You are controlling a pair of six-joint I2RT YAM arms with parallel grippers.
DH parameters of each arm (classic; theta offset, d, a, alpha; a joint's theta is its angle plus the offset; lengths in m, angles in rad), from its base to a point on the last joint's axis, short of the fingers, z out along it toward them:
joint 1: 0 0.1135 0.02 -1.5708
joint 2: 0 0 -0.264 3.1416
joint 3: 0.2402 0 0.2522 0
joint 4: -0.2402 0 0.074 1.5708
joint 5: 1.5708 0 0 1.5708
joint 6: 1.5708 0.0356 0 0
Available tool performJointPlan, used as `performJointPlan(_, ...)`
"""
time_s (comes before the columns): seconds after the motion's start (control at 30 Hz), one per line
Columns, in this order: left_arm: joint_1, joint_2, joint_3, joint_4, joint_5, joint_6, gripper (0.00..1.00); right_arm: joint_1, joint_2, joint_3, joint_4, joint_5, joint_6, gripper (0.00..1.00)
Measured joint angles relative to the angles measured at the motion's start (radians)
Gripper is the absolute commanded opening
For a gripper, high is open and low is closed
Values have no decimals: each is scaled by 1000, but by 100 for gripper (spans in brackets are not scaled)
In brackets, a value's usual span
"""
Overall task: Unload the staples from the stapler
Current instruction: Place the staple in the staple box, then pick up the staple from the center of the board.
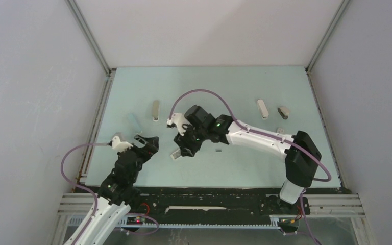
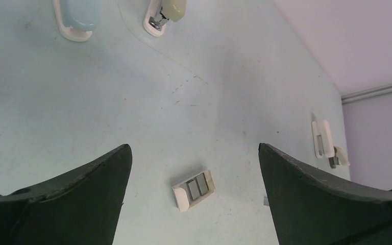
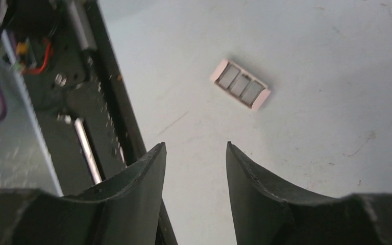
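The stapler (image 1: 263, 108), white and oblong, lies on the far right of the table; the left wrist view shows the stapler (image 2: 322, 138) at its right edge. A tiny dark-grey strip of staples (image 1: 218, 150) lies on the mat below the right arm's wrist, and the left wrist view catches the staples (image 2: 265, 200) beside the right finger. My left gripper (image 1: 149, 142) (image 2: 194, 145) stands wide open over bare mat. My right gripper (image 1: 182, 148) (image 3: 195, 145) is open with nothing between its fingers, well above the near middle of the table. Both are far from the stapler.
A small white box (image 1: 175, 154) (image 2: 194, 190) (image 3: 240, 85) with grey blocks inside lies between the two grippers. A beige stapler (image 1: 155, 110) (image 2: 163, 13) and a light blue one (image 1: 132, 121) (image 2: 76, 18) lie at the left. A beige-grey bar (image 1: 284, 112) lies right of the stapler. The black rail (image 3: 97, 102) borders the near edge.
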Motion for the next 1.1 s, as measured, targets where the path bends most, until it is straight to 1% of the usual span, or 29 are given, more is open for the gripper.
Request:
performJointPlan(0.03, 0, -5, 0, 3, 5, 0, 100, -27, -15, -9, -22, -73, -44, 56)
performJointPlan(0.13, 0, -16, -1, 27, 28, -3, 100, -105, -48, -37, -63, -216, -137, 57)
performJointPlan(0.27, 1, -23, -2, 82, 64, -5, 100, -211, -112, -102, -110, -352, -231, 58)
performJointPlan(0.4, 2, -23, -6, 121, 88, -7, 100, -317, -179, -164, -138, -446, -285, 58)
performJointPlan(0.57, 2, -18, -23, 160, 110, -16, 100, -455, -244, -229, -140, -523, -314, 58)
performJointPlan(0.77, 2, -8, -58, 191, 129, -34, 100, -577, -286, -312, -135, -568, -322, 58)
performJointPlan(0.9, 2, -5, -68, 204, 132, -41, 100, -615, -299, -359, -137, -591, -325, 58)
performJointPlan(1.1, 2, 0, -68, 225, 135, -49, 100, -636, -299, -366, -133, -619, -328, 59)
